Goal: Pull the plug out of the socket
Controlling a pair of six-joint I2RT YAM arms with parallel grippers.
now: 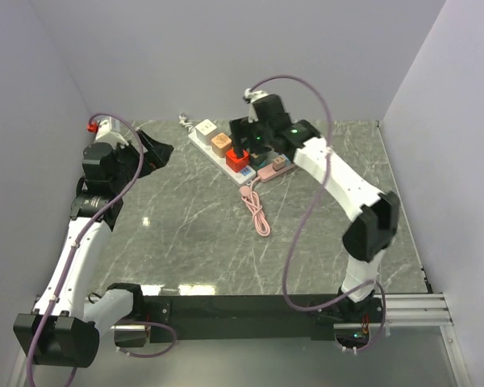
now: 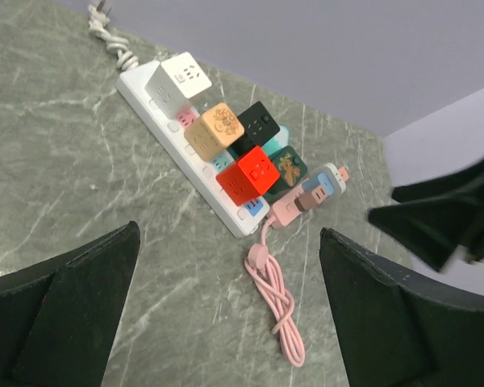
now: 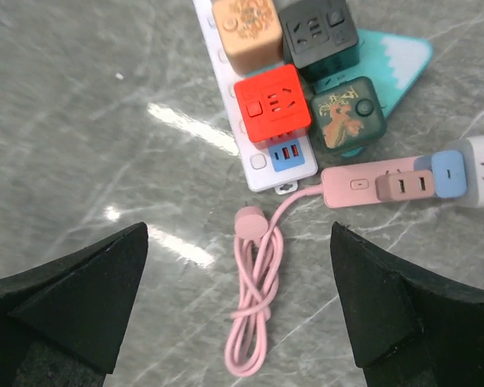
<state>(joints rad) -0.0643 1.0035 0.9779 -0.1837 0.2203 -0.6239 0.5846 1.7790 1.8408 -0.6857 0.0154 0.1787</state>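
Red cube plug (image 3: 273, 103) stands in the white power strip (image 3: 260, 167), just below the right gripper (image 3: 239, 234). Its jaws gape wide, empty; the left gripper (image 2: 229, 238) is farther off.

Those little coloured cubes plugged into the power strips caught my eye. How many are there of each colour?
White cube: 1
Tan cube: 1
Red cube: 1
Black cube: 1
Green cube: 1
Brown cube: 1
Total: 6
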